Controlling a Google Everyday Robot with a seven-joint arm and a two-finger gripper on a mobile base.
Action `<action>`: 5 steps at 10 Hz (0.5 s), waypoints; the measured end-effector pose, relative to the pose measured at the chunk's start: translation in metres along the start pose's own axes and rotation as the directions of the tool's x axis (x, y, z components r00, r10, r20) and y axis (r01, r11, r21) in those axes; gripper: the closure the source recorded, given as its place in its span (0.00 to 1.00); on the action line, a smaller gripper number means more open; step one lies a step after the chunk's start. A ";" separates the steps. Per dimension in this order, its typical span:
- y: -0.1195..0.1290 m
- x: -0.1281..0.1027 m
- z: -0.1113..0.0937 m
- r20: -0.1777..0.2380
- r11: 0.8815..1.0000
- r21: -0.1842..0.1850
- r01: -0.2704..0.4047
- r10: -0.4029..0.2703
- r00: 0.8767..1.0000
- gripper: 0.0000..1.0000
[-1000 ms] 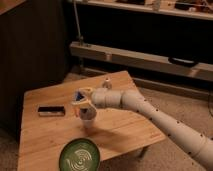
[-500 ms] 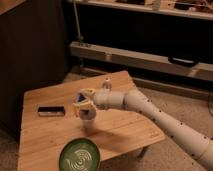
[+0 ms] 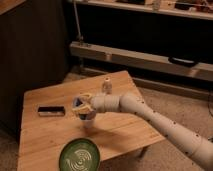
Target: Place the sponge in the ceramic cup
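Your gripper [image 3: 83, 108] hovers over the table [image 3: 42, 135], seemingly opening around the blue sponge [image 3: 78, 103], just above the white ceramic cup [image 3: 89, 121], green bowl [image 3: 79, 156] at the cup's 6 o'clock.

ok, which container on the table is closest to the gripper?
The white ceramic cup, directly beneath the gripper, which is opening around the blue sponge. The green bowl sits nearer the camera, the slim bottle farther back.

The gripper [image 3: 82, 107] hangs over the tabletop [image 3: 45, 135], jaws opening around the sponge [image 3: 78, 103]. The cup [image 3: 89, 121] stands just beneath them, the bowl [image 3: 80, 156] nearer the camera.
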 end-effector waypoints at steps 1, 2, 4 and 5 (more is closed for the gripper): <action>0.001 0.004 0.001 -0.007 1.000 0.002 -0.001 0.001 1.000 0.51; 0.000 0.007 0.001 -0.011 1.000 0.009 -0.003 0.003 1.000 0.41; 0.002 0.017 -0.002 -0.015 1.000 0.013 -0.006 0.006 1.000 0.22; 0.004 0.021 -0.005 -0.019 1.000 0.014 -0.002 0.003 1.000 0.20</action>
